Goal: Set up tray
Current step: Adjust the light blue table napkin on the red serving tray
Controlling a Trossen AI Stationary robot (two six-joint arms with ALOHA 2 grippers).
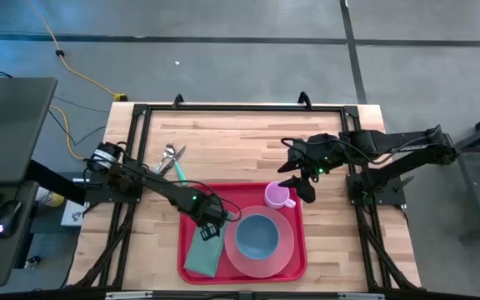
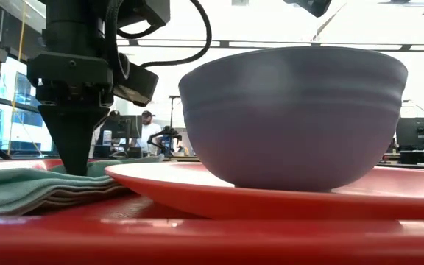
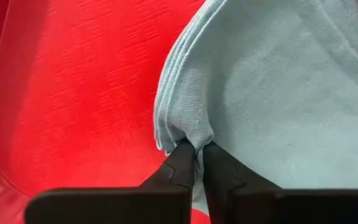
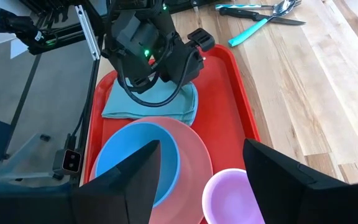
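My tray sits at the table's near edge and already carries the pink plate with the blue bowl, the folded cloth and a pink cup. The left gripper pinches the cloth's edge on the tray. The right gripper hangs open over the cup. The cutlery beyond the tray, a spoon and knife I think, is probably what's left.

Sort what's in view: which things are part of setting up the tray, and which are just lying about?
Job: tray, plate, bowl, cup, folded cloth pinched by left end effector, cutlery.
Lying about: yellow cable, computer mouse.
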